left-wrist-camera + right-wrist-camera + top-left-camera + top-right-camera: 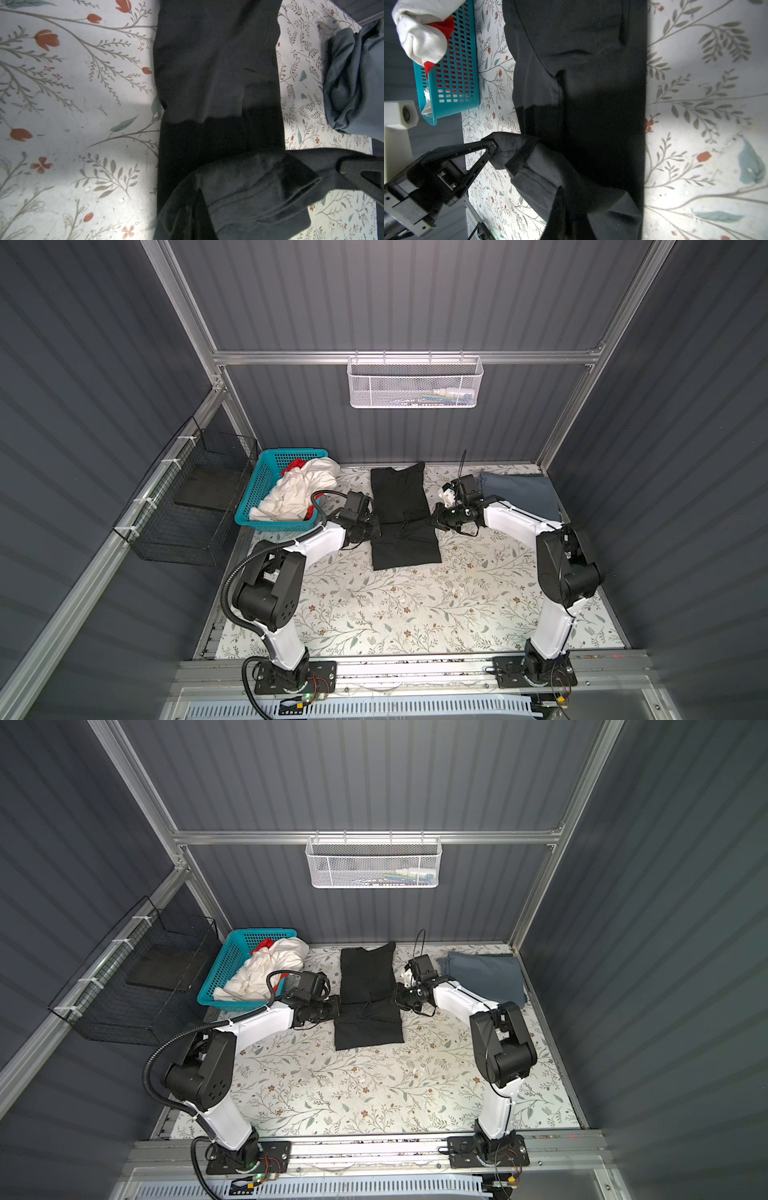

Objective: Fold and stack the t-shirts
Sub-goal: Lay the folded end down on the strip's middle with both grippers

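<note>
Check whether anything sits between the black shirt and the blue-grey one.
Nothing loose: bare table separates the black shirt from the blue-grey shirt. Only the right gripper, shut on the black shirt's edge, and its wrist occupy that gap.

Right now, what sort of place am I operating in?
Probably a lab robot cell set up for laundry: grey panelled walls, aluminium frame, floral tabletop, teal basket of t-shirts.

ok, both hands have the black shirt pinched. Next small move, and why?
Probably carry the hem toward the collar end, hands level. The left hand and the right hand are each shut on a hem corner of the black t-shirt, raised over its middle; the far half lies flat, uncovered.
</note>
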You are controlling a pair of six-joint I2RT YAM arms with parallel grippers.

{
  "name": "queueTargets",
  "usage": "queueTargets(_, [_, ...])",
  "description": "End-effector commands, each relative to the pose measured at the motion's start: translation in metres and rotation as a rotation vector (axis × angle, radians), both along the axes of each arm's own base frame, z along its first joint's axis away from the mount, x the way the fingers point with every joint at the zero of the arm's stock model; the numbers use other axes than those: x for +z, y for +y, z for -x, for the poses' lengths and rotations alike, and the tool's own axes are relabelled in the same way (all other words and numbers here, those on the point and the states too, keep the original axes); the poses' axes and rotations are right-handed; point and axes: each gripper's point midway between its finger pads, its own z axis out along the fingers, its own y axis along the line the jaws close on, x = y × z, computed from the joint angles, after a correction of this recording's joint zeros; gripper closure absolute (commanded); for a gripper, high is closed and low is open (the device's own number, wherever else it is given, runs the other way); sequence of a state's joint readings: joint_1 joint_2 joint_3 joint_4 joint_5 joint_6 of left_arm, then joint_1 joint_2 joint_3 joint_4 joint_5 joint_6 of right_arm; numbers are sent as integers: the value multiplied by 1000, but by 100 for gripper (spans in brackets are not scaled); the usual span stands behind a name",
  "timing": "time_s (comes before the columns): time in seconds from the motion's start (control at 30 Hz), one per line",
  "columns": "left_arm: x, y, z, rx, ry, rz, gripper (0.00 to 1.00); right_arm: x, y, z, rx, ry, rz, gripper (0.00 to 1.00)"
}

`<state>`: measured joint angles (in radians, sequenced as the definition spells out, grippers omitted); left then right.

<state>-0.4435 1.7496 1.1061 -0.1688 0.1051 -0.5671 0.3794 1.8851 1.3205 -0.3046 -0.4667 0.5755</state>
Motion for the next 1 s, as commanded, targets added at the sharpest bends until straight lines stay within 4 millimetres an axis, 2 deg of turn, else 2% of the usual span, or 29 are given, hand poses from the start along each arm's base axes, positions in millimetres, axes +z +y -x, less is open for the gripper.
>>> queueTargets(0.0, [1,1,-10,-9,-15,-4,100,7,4,-7,9,1,-48,100])
queueTargets(0.5, [4,-7,-29,-39,-27,24,100,-1,-3,-14,-12,33,-80,100])
queueTargets(0.53, [4,-8,-29,-41,-27,26,100,-2,-3,-14,-10,37,-83,97])
queueTargets(0.6, [5,-8,-31,-42,-27,27,100,-2,-4,-15,-10,35,-84,69])
queueTargets(0.7, [8,-6,-31,-61,-26,-1,100,1,-8,-16,-2,25,-70,50])
queueTargets(0.73, [9,-3,-30,-69,-18,-30,86,1,-10,-15,4,21,-52,40])
queueTargets(0.8, [14,6,-27,-64,-30,-76,69,1,-16,-13,14,12,-7,30])
queueTargets(0.9, [27,19,-22,-46,-89,-120,30,1,-28,-6,17,10,54,26])
queueTargets(0.97, [37,25,-18,-44,-123,-139,18,3,-33,-1,12,3,66,26])
